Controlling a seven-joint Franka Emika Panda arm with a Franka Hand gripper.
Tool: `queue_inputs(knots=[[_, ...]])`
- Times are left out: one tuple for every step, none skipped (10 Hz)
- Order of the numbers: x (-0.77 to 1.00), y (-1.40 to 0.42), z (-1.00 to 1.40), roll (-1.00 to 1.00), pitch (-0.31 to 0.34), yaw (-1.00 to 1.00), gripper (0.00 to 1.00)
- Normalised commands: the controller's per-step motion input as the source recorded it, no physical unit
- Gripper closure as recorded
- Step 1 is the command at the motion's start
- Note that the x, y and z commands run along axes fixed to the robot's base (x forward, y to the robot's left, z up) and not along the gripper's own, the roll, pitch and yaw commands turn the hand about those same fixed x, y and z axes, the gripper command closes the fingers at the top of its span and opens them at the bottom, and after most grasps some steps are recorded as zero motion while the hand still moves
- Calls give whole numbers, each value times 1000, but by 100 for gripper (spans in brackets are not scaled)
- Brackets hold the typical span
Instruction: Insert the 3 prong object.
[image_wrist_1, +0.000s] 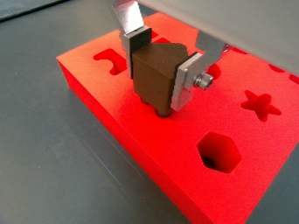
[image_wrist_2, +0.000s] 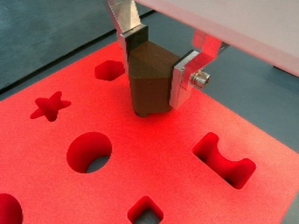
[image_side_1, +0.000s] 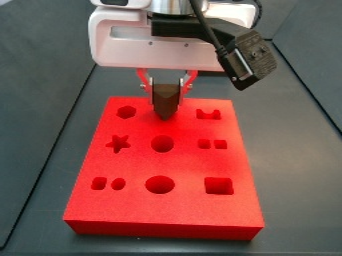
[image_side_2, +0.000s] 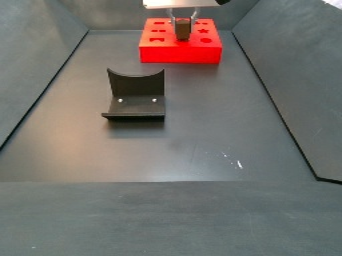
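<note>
Item: 3 prong object (image_wrist_1: 155, 77), dark-brown, held upright with the gripper (image_wrist_1: 163, 68) jaws clamped on its sides, pegs down at the red block (image_wrist_1: 176, 166) top, apparently for a straight push into a hidden socket.

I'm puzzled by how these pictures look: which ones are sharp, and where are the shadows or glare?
Both wrist views: the pincer holding the 3 prong object looks fairly sharp, the red block vividly lit, its holes shadowed. A side view: even overhead light, mild blur. Another side view: the fixture sits on dim floor, faint sheen, the block far and small.
</note>
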Motion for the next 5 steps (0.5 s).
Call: queue_inputs(knots=[[269, -80, -380, 0, 140, -306, 100], [229, -31, -469, -1, 124, -283, 100], [97, -11, -497, 0, 76, -240, 100], [0, 0, -40, 0, 1, 0, 100], [0, 0, 0, 0, 0, 0, 100]])
